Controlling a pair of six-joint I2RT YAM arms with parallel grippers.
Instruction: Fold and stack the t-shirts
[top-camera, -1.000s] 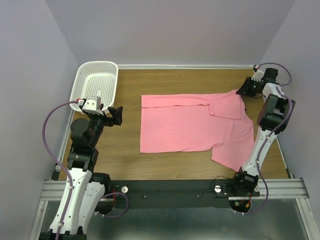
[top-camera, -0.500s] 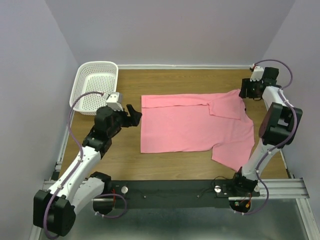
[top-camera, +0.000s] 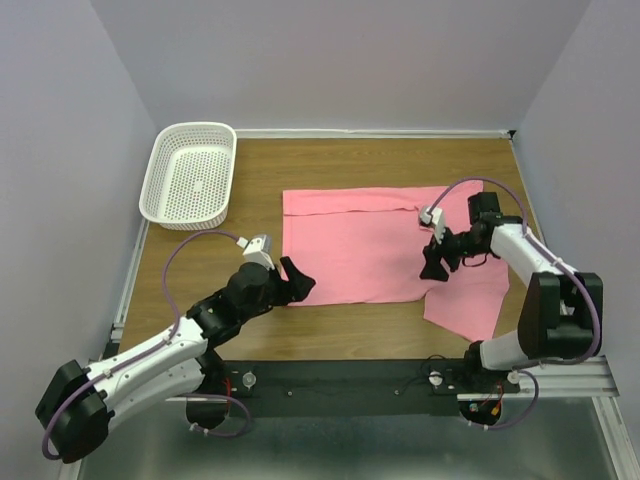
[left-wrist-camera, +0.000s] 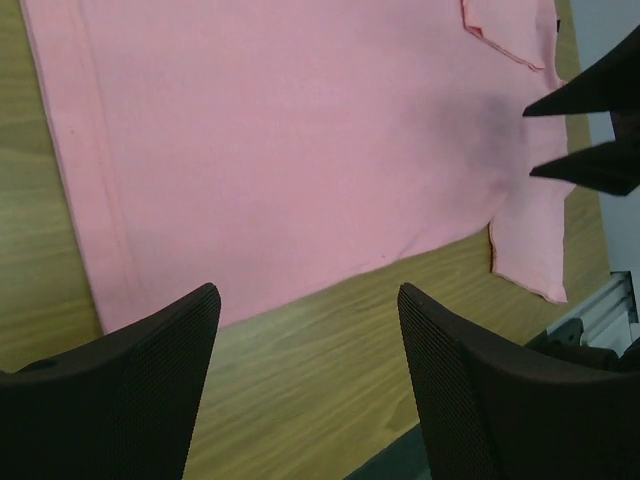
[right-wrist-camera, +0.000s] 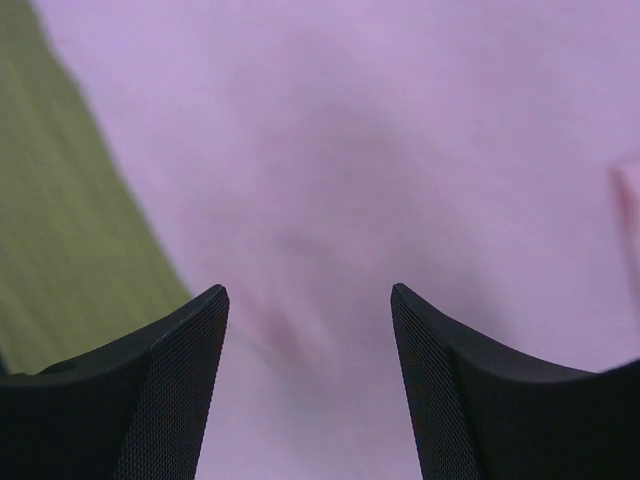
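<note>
The salmon-pink t-shirt (top-camera: 365, 245) lies flat on the wooden table, partly folded, with one sleeve hanging toward the near right. It fills the upper part of the left wrist view (left-wrist-camera: 280, 150) and most of the right wrist view (right-wrist-camera: 380, 130). My left gripper (top-camera: 298, 282) is open and empty, low over the table by the shirt's near-left corner. My right gripper (top-camera: 434, 265) is open and empty, just above the shirt's near edge beside the sleeve. Its dark fingertips (left-wrist-camera: 590, 165) show in the left wrist view.
A white perforated basket (top-camera: 190, 172) stands at the far left of the table. The table's dark front rail (top-camera: 350, 375) runs along the near edge. Grey walls close in the far side and both flanks.
Both arms have swung in from the table's far corners. The left gripper came to the shirt's near-left corner, the right gripper to its near edge by the sleeve. The shirt has not moved.
</note>
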